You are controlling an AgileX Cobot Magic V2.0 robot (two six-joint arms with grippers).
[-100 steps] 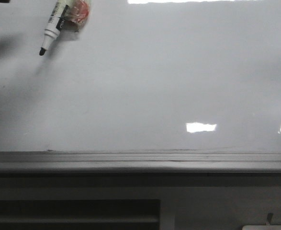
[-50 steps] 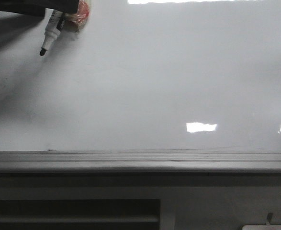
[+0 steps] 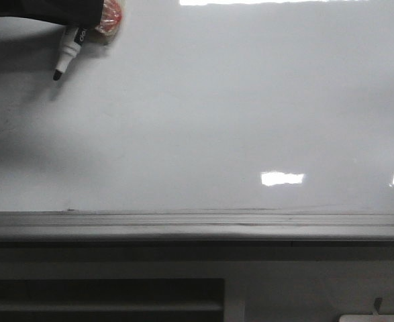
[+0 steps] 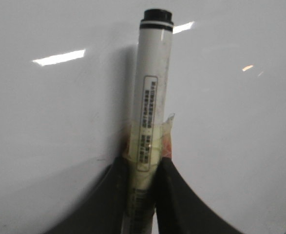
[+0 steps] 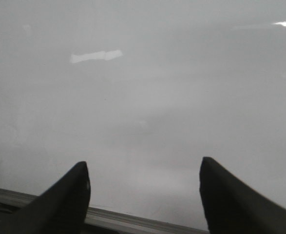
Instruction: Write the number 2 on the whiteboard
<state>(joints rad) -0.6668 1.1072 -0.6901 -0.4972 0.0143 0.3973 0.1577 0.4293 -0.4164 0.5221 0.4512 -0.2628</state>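
The whiteboard (image 3: 203, 121) fills the front view, glossy white-grey, with a grey metal ledge (image 3: 197, 227) along its lower edge. No number 2 stroke shows on it. A white marker (image 3: 66, 55) with a black tip points down-left at the board's upper left, wrapped in tape. My left gripper (image 4: 143, 163) is shut on the marker (image 4: 152, 87); its dark body enters the front view at the top left (image 3: 42, 10). My right gripper (image 5: 143, 168) is open and empty, facing the board (image 5: 147, 97) just above the ledge; it does not show in the front view.
A dark slatted panel (image 3: 103, 298) lies below the ledge at the lower left. White glare patches (image 3: 282, 178) sit on the board's lower right. A pale object's corner (image 3: 374, 317) shows at the bottom right edge.
My left arm has come into the front view from the top left and now covers the marker's upper part. The marker tip has shifted slightly left.
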